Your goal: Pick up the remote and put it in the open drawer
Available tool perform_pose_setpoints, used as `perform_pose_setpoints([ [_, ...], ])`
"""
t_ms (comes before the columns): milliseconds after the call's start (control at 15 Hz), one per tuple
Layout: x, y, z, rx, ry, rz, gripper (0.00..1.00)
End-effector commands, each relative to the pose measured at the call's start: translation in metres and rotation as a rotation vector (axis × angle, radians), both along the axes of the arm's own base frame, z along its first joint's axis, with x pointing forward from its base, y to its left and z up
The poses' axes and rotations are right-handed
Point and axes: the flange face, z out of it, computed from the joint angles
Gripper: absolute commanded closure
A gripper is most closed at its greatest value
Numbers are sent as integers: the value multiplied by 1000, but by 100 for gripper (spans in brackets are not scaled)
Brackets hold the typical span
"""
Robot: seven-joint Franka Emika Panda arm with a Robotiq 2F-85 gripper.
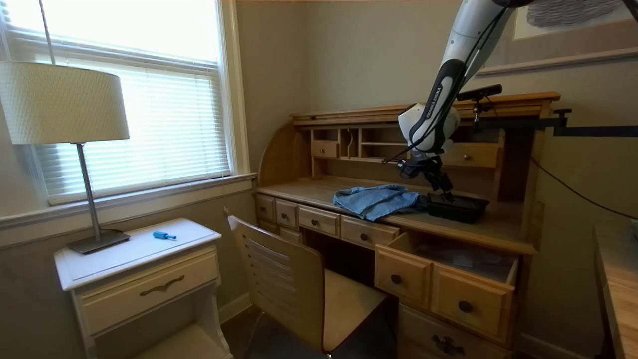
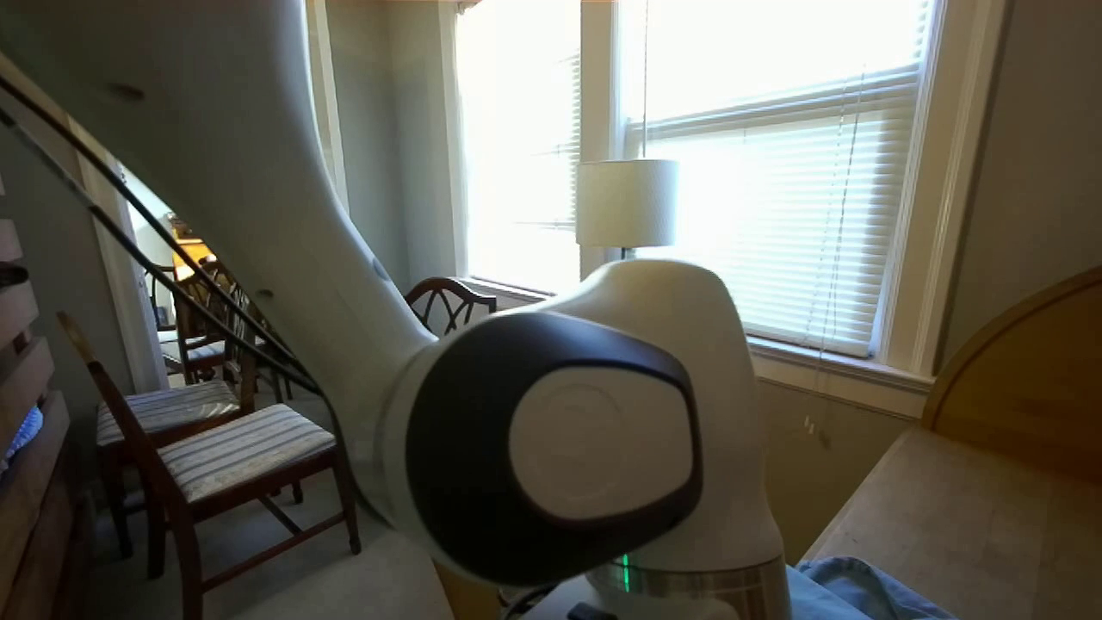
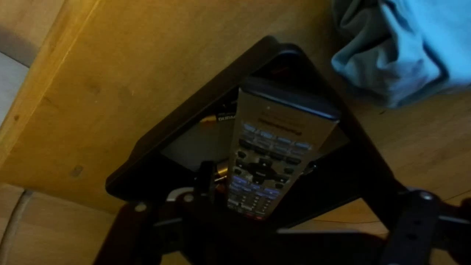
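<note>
In the wrist view the remote (image 3: 283, 121), long with a brownish-silver face and many buttons, lies aslant in a black tray (image 3: 198, 97) on the desk. My gripper (image 3: 290, 186) is open over the tray, its fingers wide apart. The left finger (image 3: 205, 178) stands beside the remote's near end; the right one is dark and hard to make out. In an exterior view the gripper (image 1: 447, 192) points down into the tray, and the remote cannot be made out there. The wooden drawer (image 1: 471, 296) below the desktop is pulled out, with pale items inside.
A crumpled blue cloth (image 1: 376, 199) lies beside the tray. Batteries (image 3: 225, 117) share the tray with the remote. A chair (image 1: 289, 279) stands before the desk, left of the drawer. Behind the arm, a camera (image 1: 481, 93) sits on a black bar (image 1: 593, 130).
</note>
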Motion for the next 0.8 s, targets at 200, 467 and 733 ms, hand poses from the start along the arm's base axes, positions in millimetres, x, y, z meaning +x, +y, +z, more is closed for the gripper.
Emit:
perform_pose_setpoints([
  [200,0,1,-15,-28,19,-69,0],
  [467,-5,0,-27,-14,65,-81,0],
  [733,-6,-1,-36,-21,74,-79,0],
])
